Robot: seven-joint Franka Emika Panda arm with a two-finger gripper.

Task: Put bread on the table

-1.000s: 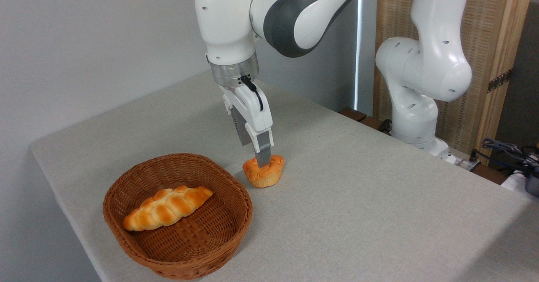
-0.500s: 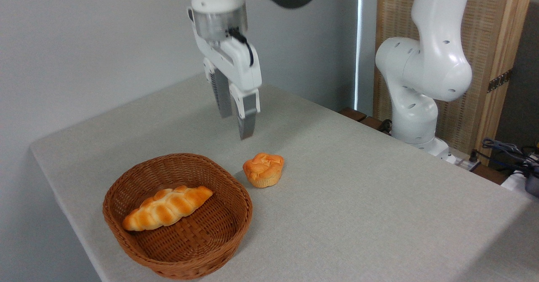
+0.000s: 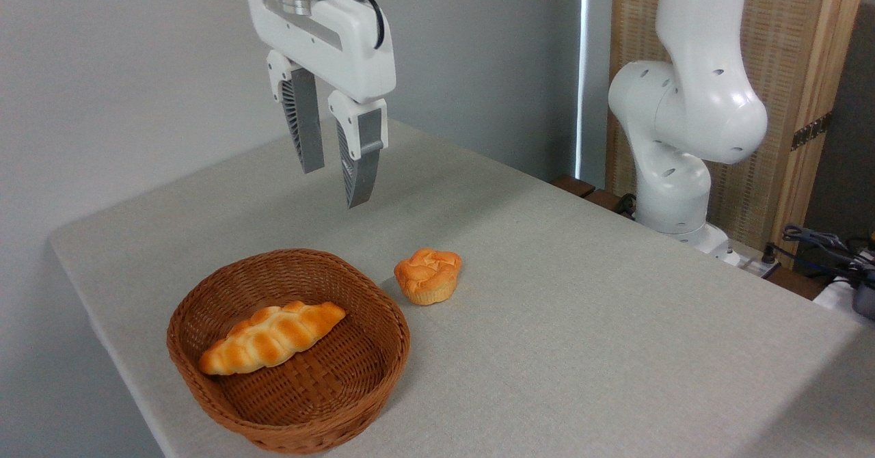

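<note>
Gripper (image 3: 336, 186) hung spread and empty, high above; bread (image 3: 428, 276) sat below-right on the surface (image 3: 581, 321), just beside basket (image 3: 287, 348).

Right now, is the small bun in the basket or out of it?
Out. The bun sits on the table beside the basket, which holds only the braided loaf.
</note>
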